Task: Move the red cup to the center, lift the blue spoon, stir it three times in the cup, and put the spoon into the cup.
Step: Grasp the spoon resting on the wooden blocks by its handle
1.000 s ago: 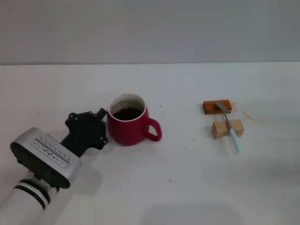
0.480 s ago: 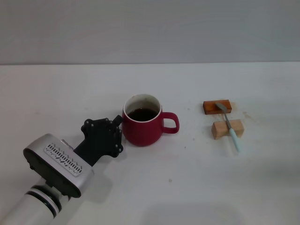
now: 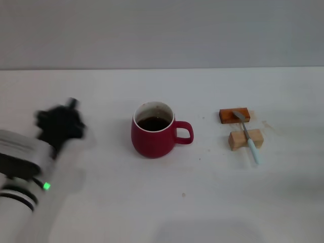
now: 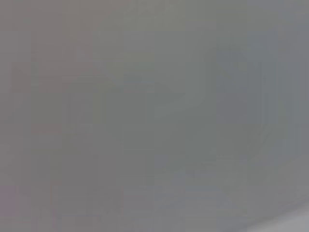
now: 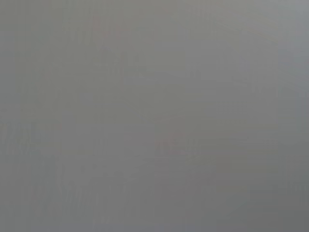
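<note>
Red cup [image 3: 153,136]: stands upright on the white surface [image 3: 162,202], near the middle of the head view, dark liquid inside, its loop handle turned toward the robot's right.
Blue spoon [image 3: 247,136]: lies well apart from the cup on the robot's right, its grey bowl resting on the orange-brown block [image 3: 234,115], its neck crossing the pale wooden block [image 3: 245,138], its light-blue handle sloping down past that block toward the surface.
Blocks: the orange-brown one is farther from the robot, the wooden one nearer, just beside each other with a small gap between.
Left gripper [image 3: 61,124]: a dark, smeared shape on the robot's left, well apart from the cup and touching nothing; whether its fingers are apart or together I cannot tell.
Left arm: its silver body runs from the gripper down to the near left corner of the head view, with a small green light lit on it.
Right gripper: not seen in any view.
Wrist views: both show only a plain grey blur, nothing to make out.
</note>
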Robot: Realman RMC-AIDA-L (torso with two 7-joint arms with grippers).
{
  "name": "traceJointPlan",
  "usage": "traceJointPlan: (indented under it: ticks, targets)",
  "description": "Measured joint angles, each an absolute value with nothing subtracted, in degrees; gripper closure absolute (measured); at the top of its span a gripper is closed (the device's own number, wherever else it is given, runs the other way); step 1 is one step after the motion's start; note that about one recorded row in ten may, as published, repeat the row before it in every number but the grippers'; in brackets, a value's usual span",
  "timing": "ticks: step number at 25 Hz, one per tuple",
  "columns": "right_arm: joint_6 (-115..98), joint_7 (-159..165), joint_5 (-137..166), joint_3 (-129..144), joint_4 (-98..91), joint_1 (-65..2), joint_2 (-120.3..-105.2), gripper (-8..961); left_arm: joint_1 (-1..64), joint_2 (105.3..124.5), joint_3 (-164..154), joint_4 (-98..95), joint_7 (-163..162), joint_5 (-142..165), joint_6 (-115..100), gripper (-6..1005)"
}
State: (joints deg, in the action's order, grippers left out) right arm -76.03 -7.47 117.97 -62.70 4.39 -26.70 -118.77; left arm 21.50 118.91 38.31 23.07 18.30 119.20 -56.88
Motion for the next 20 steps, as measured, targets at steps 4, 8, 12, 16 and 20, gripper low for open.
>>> traceJointPlan:
  ticks: [4, 8, 12, 16, 20]
  targets:
    - [-76.02, -7.46, 118.00, -62.67, 4.41, -26.13, -118.92, 211, 20.92, 118.52, 49.27, 22.17, 12.65, 118.78, -58.39, 924]
    - [-76.02, -7.13, 118.03, -62.64, 4.68, -25.36, -119.04, 212, 21.96, 118.11, 59.99, 19.02, 5.79, 118.93, -58.51, 906]
    - [-75.67, -7.14, 118.09, -62.38, 6.38, -24.02, -119.23, 212, 23.29, 117.99, 62.71, 15.91, 1.42, 119.10, -58.82, 888]
    - [-75.38, -7.35, 118.21, -58.43, 10.83, -21.00, -119.43, 212, 23.44, 117.98, 62.85, 15.55, -0.89, 119.17, -59.08, 870]
    - [-75.23, -7.46, 118.16, -52.22, 19.81, -15.02, -119.60, 213, 24.16, 117.96, 62.95, 15.39, -2.04, 119.19, -59.10, 759]
